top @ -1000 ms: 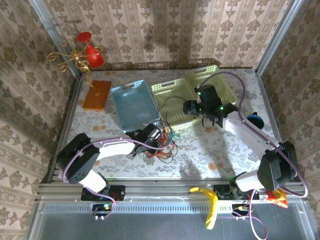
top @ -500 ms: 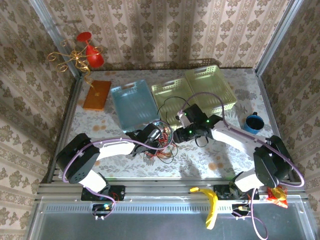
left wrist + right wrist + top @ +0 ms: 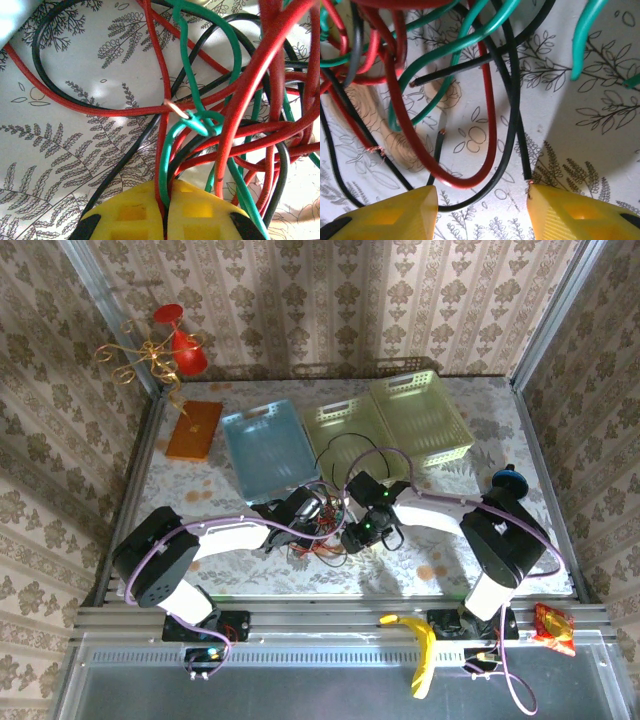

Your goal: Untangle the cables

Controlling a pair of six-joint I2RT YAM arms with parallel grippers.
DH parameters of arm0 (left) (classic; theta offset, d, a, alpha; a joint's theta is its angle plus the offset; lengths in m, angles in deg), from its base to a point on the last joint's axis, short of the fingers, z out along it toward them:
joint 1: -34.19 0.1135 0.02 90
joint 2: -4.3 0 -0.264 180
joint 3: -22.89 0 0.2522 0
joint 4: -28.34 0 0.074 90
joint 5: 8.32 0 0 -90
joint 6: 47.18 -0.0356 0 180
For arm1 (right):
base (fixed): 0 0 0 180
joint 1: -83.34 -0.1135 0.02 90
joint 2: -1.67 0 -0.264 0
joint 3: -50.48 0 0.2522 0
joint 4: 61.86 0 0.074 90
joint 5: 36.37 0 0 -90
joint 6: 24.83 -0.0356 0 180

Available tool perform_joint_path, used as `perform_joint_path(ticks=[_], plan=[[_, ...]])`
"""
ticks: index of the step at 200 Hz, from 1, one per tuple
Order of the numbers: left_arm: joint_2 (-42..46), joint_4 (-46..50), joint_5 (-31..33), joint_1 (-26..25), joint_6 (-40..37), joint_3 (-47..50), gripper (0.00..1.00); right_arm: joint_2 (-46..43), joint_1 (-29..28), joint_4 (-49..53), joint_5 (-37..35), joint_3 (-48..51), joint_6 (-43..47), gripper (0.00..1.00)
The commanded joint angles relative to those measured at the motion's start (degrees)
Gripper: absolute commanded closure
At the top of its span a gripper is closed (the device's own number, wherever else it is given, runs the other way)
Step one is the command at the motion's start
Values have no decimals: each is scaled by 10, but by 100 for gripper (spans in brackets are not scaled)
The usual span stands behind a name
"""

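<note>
The red, black and green cables point(image 3: 325, 527) lie knotted in one heap at the table's middle front. A black loop point(image 3: 340, 443) reaches back toward the baskets. My left gripper point(image 3: 318, 508) sits at the heap's left side. In the left wrist view its yellow fingers point(image 3: 200, 215) are shut point(image 3: 166, 216) on a red strand point(image 3: 160, 100) and a green strand point(image 3: 170, 150). My right gripper point(image 3: 362, 534) is at the heap's right edge. It stands open point(image 3: 482, 212) low over the table. A red loop point(image 3: 490, 125) and a black strand point(image 3: 512, 110) lie between its spread fingers point(image 3: 395, 215).
A blue tray point(image 3: 265, 445) and two yellow-green baskets point(image 3: 340, 420) point(image 3: 425, 415) stand behind the heap. An orange board point(image 3: 193, 430) lies at the back left, a blue cup point(image 3: 510, 480) at the right. A banana point(image 3: 420, 645) and a snack packet point(image 3: 552, 628) rest on the front rail.
My right arm has swung from above the baskets down and left to the right edge of the cable heap. The left arm and its grip have not moved.
</note>
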Motion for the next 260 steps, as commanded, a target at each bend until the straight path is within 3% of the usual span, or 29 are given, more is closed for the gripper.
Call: perform_joint_path(ticks=[1,33,53,75,123,159,180,226,260], plan=[[5,19,-18,-3,4,11,100,26,-13,21,-45,-15,7,49],[8,27,-14,-3,2,11,100,38,-20,23,-140,-8,-33,74],[11,33,-13,-2,-3,11,100,34,-18,22,-159,7,-53,90],[14,42,-13,2,-5,11,100,8,-9,22,-183,26,-73,100],[25,42,-19,15,-7,19,100,-101,62,41,-247,62,-147,100],[26,40,-19,16,-4,24,100,-197,156,58,-254,85,-195,100],[26,34,-19,16,0,30,95,-250,208,59,-255,103,-231,100],[24,29,-19,17,4,34,93,-358,307,92,-308,110,-267,100],[23,26,-21,17,3,37,98,-449,359,121,-368,87,-279,100]])
